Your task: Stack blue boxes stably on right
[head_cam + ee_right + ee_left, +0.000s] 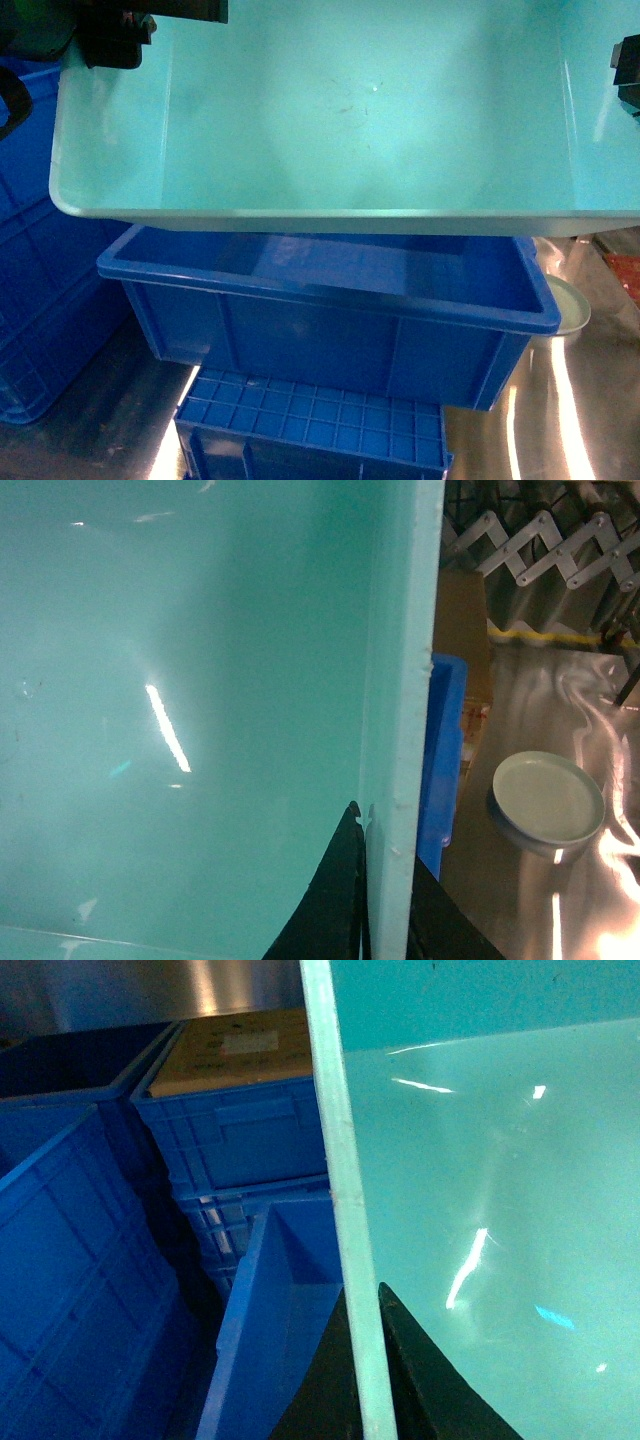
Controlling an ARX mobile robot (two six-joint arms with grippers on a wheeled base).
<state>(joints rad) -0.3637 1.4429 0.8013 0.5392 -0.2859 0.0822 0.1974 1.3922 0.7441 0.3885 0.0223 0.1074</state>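
Note:
The light turquoise tub [340,110] hangs in the air and fills the top of the head view. Directly below it stands the royal-blue crate [330,320] with a thick rim, empty inside. My left gripper [362,1360] is shut on the tub's left wall [340,1160], one finger on each side. My right gripper [385,880] is shut on the tub's right wall [405,680] the same way. In the head view, only dark parts of the left gripper [115,35] and right gripper [627,65] show at the tub's top corners. The crate's rim [445,750] shows just beyond the right wall.
Ribbed dark blue crates [70,1290] stand at the left, one topped with cardboard [235,1050]. An upturned ribbed crate [310,425] lies in front of the royal-blue crate. A pale bowl [548,805] sits on the shiny metal table [590,420] to the right.

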